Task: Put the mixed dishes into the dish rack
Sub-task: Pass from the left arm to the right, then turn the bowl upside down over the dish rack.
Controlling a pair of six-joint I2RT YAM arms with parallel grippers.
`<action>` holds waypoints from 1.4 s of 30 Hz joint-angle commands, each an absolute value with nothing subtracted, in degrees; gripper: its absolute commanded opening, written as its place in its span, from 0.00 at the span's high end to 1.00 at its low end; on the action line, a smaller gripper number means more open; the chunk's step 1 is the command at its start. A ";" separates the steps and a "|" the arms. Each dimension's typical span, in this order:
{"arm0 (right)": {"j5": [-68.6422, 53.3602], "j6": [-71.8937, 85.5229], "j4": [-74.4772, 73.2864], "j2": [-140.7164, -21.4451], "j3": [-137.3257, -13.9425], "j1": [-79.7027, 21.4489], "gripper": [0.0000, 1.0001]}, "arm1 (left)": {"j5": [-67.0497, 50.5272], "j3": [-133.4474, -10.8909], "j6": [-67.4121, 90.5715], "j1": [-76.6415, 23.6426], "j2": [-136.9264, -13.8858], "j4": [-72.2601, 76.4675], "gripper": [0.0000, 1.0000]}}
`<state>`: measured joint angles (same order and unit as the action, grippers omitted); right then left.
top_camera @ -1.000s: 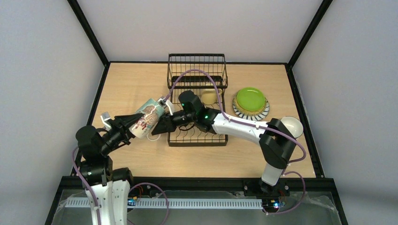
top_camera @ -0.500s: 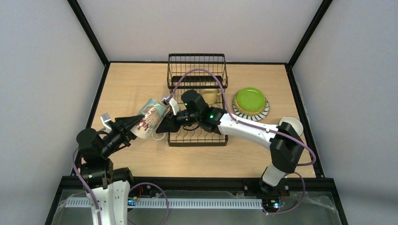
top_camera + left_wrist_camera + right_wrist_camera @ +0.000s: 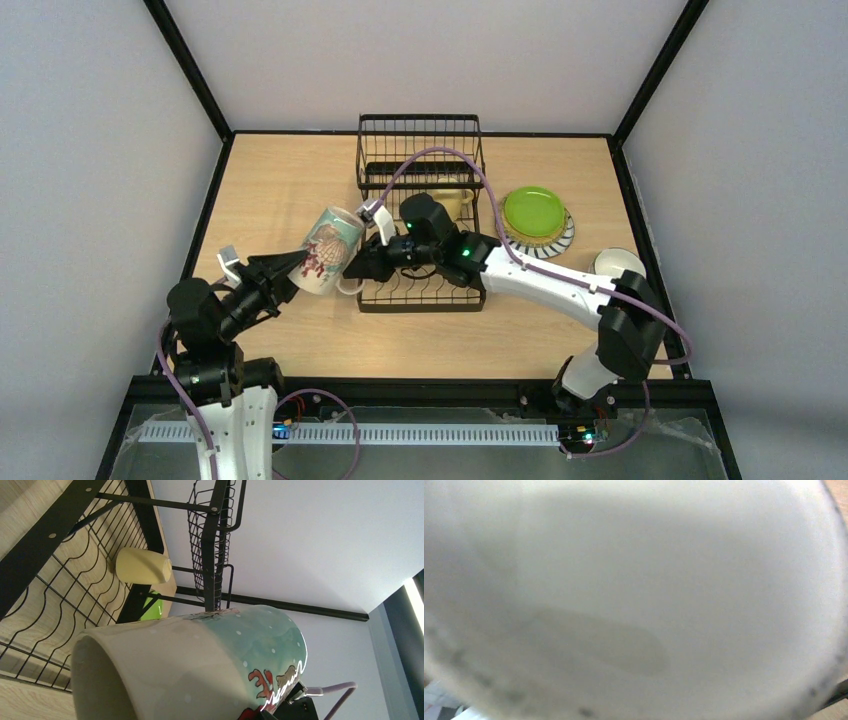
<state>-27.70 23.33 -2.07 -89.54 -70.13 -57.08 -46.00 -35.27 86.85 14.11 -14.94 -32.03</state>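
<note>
Tabletop [image 3: 290, 190]: light wood, carrying the rack in the middle and loose dishes off to the right.
Dish rack [image 3: 400, 150]: black wire, tall basket at the far end and a low wavy section nearer the arms. From where I stand that low section looks mostly free.
Plates: the lime green plate [image 3: 532, 212] sits stacked on the striped-rim plate [image 3: 562, 241], just right of the rack and not yet loaded.
Printed mug [image 3: 328, 258]: in the air and tilted, just left of the rack's near-left corner, between the two arms.
Pale yellow mug [image 3: 452, 203]: already in the rack, lying against the wires below the basket.
White bowl [image 3: 618, 263]: on the tabletop at the right edge, waiting.
Right gripper [image 3: 356, 262]: its fingers pinch the printed mug by the handle, and its wrist camera sees nothing but the white inside.
Left gripper [image 3: 283, 268]: fingers spread wide at the mug's base end, with no squeeze that I can see.
Step in hand: I'd call it a hand-over, left to right.
Doing it well: back the left arm straight off along the mug's axis, fingers wide until clear. A handle pinch can let the mug swing, so move it slowly and low, then set it down beside the pale yellow mug.
</note>
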 commanded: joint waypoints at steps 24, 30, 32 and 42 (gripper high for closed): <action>-23.86 13.98 6.86 -80.21 -67.81 -57.70 1.00 | -42.36 -33.41 85.92 14.15 -18.01 -37.01 0.08; -21.52 12.65 6.24 -79.10 -66.10 -57.74 1.00 | -42.40 -33.05 84.96 14.15 -18.83 -36.92 0.08; -20.71 12.29 6.05 -78.85 -65.69 -57.67 1.00 | -42.58 -33.00 84.50 14.11 -19.09 -36.96 0.08; -14.88 10.55 4.93 -76.97 -64.23 -57.70 1.00 | -43.33 -32.33 83.02 14.15 -19.39 -38.02 0.08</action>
<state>-18.28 12.56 -2.11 -80.97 -63.83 -57.39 -41.87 -33.63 84.12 14.11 -19.22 -36.25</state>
